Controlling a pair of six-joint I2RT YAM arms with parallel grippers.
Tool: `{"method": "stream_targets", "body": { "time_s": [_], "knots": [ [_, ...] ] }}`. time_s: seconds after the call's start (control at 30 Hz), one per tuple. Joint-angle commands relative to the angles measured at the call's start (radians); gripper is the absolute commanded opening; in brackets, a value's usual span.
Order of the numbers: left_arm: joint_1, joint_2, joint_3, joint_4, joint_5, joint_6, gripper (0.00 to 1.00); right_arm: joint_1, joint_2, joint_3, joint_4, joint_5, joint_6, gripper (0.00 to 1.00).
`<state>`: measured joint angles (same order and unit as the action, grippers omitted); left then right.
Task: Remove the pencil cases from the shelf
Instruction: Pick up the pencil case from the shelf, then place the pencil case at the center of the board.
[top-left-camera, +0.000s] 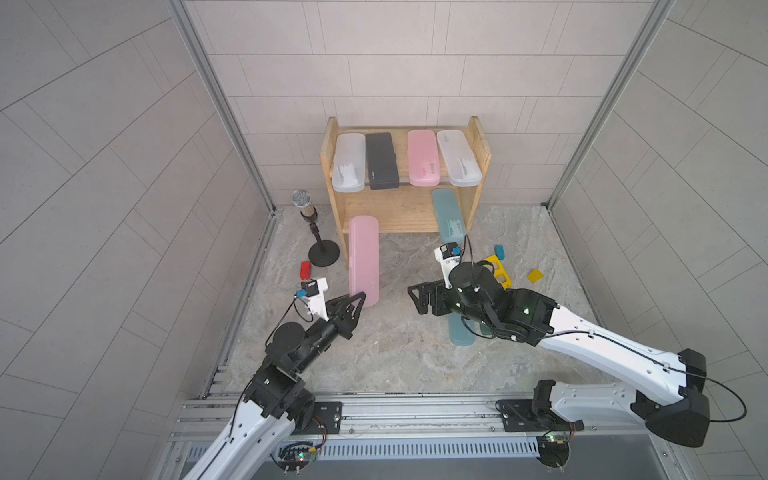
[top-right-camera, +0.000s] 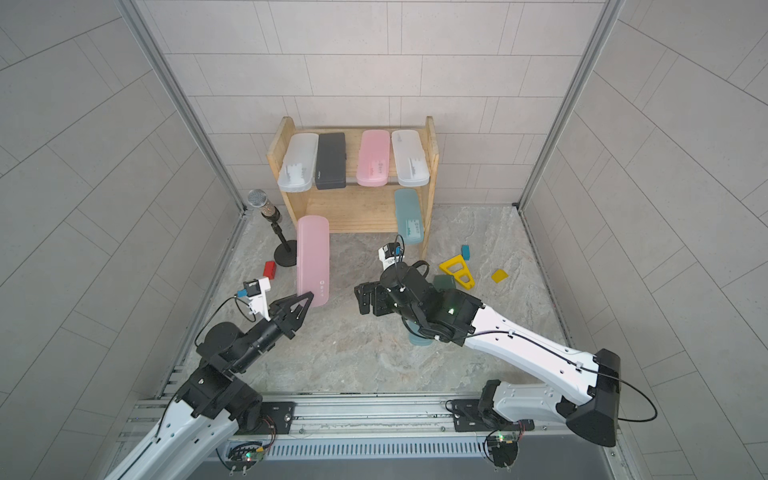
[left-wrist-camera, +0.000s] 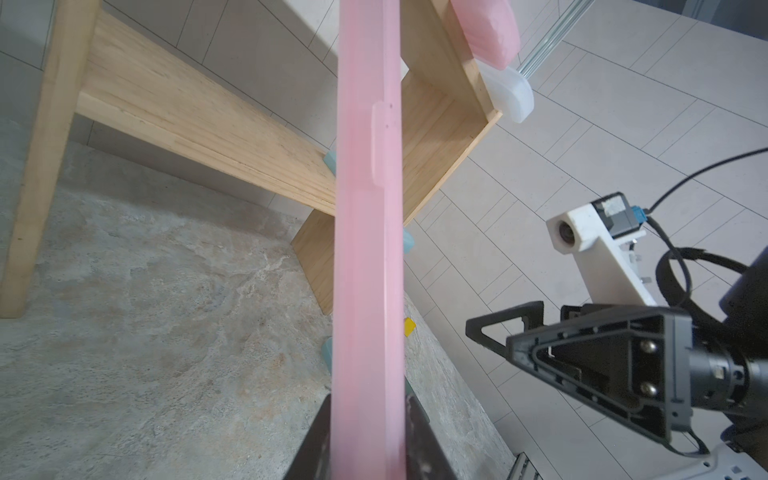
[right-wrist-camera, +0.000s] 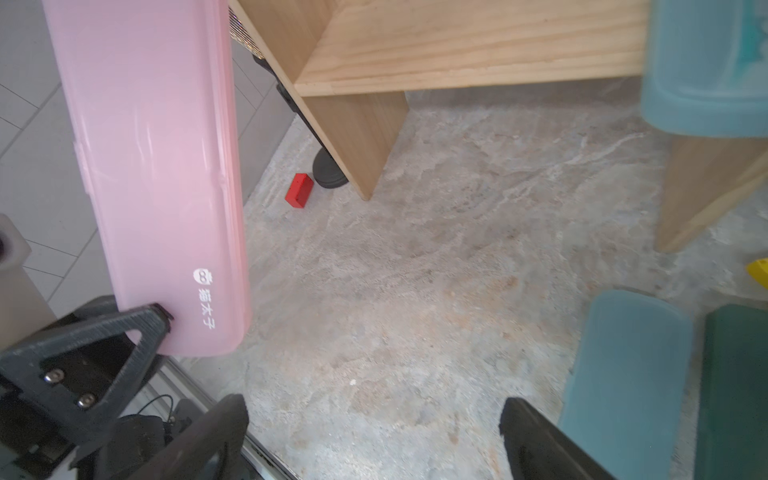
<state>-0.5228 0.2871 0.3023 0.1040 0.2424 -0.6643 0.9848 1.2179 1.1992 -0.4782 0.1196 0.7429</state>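
Pink pencil case (top-left-camera: 363, 259), frosted with small white print near one end, hangs clear of the table (top-left-camera: 374, 353) in front of the shelf (top-left-camera: 473, 137), at its left side. The left gripper (top-left-camera: 357, 299) pinches its near end, jaws pressed on the flat faces. The right gripper (top-left-camera: 415, 300) is spread wide and empty, above a teal case (top-left-camera: 459, 332) and a dark green case (top-right-camera: 444, 282) on the table. Five cases sit on the shelf.

Edge-on: long pink plastic pencil case (left-wrist-camera: 368, 249), near end clamped between dark fingers (left-wrist-camera: 316, 440) of left gripper (left-wrist-camera: 369, 397). Behind: light pine two-tier shelf (left-wrist-camera: 187, 116) on grey marbled worktop (left-wrist-camera: 145, 332). Second pink case (left-wrist-camera: 486, 29) and frosted white case (left-wrist-camera: 509, 91) overhang upper tier. Black right gripper (left-wrist-camera: 490, 336) alongside.
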Motion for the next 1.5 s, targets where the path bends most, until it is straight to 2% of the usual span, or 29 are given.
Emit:
{"method": "stream_targets", "body": {
  "time_s": [0.0,0.27,0.63,0.97,1.13,1.2,1.23,1.37,1.4,1.47],
  "knots": [
    [0.007,-0.061,-0.003,-0.052,-0.004,0.039,0.0,0.025,0.085,0.104,0.038,-0.01,-0.011,1.0],
    [0.007,-0.12,-0.054,-0.065,-0.001,0.015,0.0,0.047,0.267,0.299,0.074,-0.063,-0.043,1.0],
    [0.007,-0.152,-0.037,-0.077,0.002,0.044,0.0,0.071,0.462,0.496,0.005,-0.03,-0.083,1.0],
    [0.007,-0.202,-0.028,-0.115,0.001,0.046,0.0,0.072,0.523,0.52,0.016,-0.029,-0.079,0.99],
    [0.006,-0.208,-0.028,-0.116,0.005,0.044,0.02,0.072,0.51,0.49,0.052,-0.031,-0.068,0.77],
    [0.007,-0.202,-0.026,-0.117,0.007,0.043,0.1,0.071,0.499,0.471,0.063,-0.022,-0.062,0.71],
    [0.007,-0.197,-0.025,-0.116,0.007,0.045,0.19,0.068,0.492,0.461,0.064,-0.019,-0.059,0.7],
    [0.007,-0.186,-0.014,-0.134,-0.012,0.048,0.9,0.048,0.442,0.385,0.064,-0.023,-0.048,0.7],
    [0.006,-0.185,-0.014,-0.143,-0.024,0.048,0.99,0.041,0.414,0.342,0.063,-0.016,-0.05,0.71],
    [0.007,-0.18,-0.001,-0.159,-0.042,0.05,1.0,0.021,0.35,0.24,0.057,-0.008,-0.049,0.71]
  ]
}}
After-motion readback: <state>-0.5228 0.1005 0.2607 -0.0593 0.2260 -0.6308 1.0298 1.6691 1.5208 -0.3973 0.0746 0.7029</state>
